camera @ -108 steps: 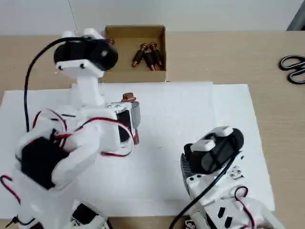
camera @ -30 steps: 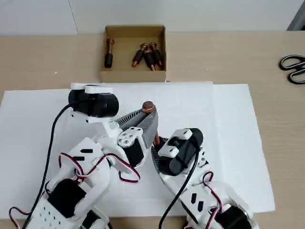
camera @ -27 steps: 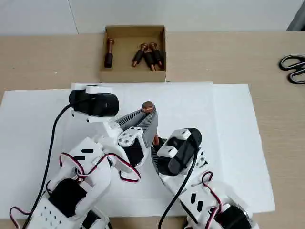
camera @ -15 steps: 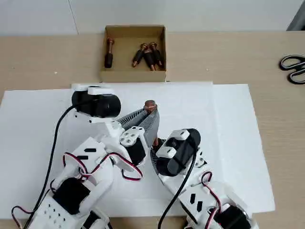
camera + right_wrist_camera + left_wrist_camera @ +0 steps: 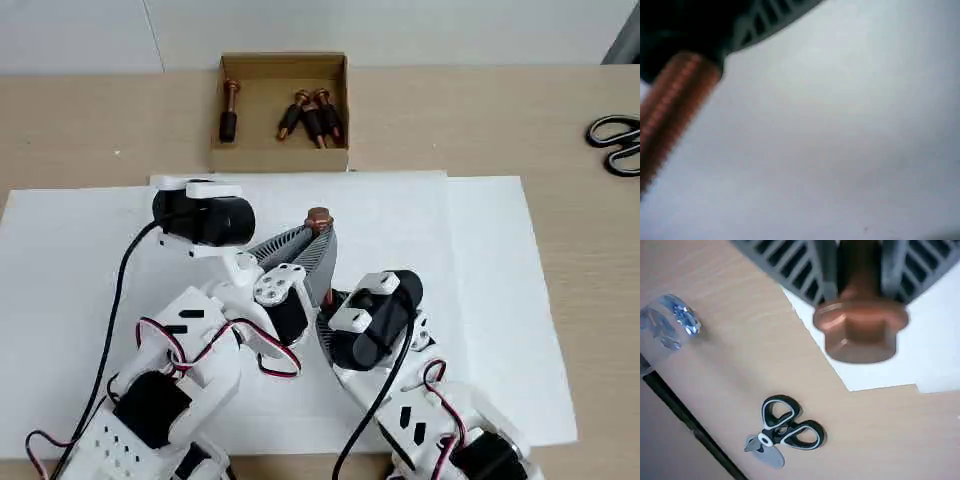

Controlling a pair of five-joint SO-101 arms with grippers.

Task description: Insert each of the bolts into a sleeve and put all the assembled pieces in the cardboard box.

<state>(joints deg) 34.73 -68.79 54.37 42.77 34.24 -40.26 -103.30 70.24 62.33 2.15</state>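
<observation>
The copper-coloured flanged metal bolt (image 5: 319, 214) is pinched below its head by the grey ribbed jaws of the left gripper (image 5: 316, 232), at frame centre over the white sheet (image 5: 490, 260). It is judged rigid and slick-threaded, best gripped on the shank. The brown cardboard box (image 5: 280, 160) is seen at upper centre on the pale wooden table (image 5: 480, 120), black-handled scissors (image 5: 615, 143) at far right

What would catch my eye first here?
Over the white sheet, the left gripper is clamped on a copper bolt, the right arm close beside it. Behind them a cardboard box holds sleeved bolts, and scissors lie far right on the table.
</observation>
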